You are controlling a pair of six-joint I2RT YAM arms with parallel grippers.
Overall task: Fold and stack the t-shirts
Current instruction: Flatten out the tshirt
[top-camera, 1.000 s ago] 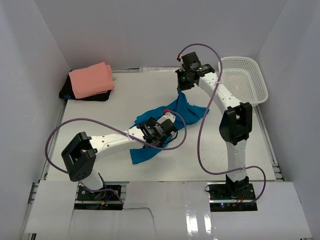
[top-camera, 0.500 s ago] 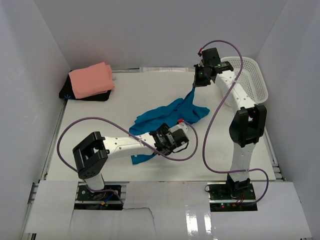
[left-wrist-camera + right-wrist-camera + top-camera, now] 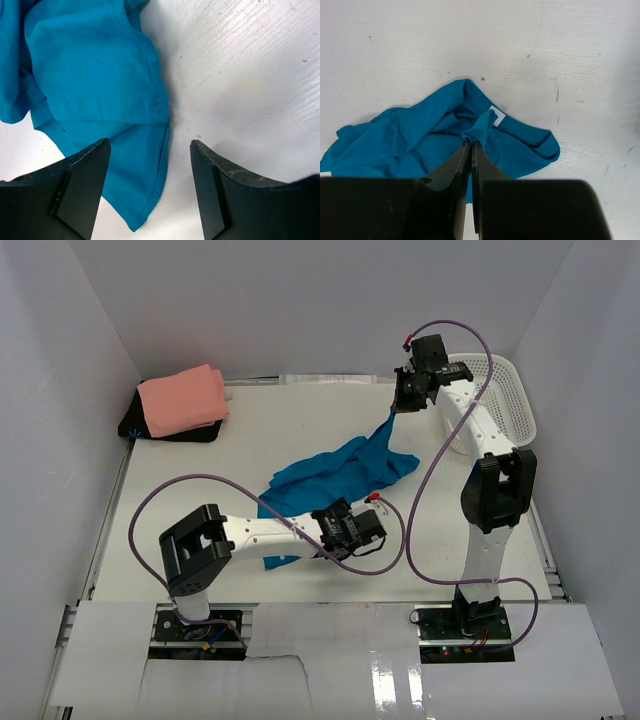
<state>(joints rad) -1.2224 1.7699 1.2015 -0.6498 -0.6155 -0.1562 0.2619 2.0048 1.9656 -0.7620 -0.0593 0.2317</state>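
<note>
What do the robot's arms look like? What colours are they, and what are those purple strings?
The left arm and right arm are white tubes with chunky black joints. The purple strings are cables, one looping along each arm. The left gripper and right gripper have black, wedge-shaped fingers.

white arms (image 3: 262, 530) with black joints (image 3: 497, 490); looping purple cables (image 3: 134, 523); matte black, scuffed tool fingers (image 3: 82, 185)
</note>
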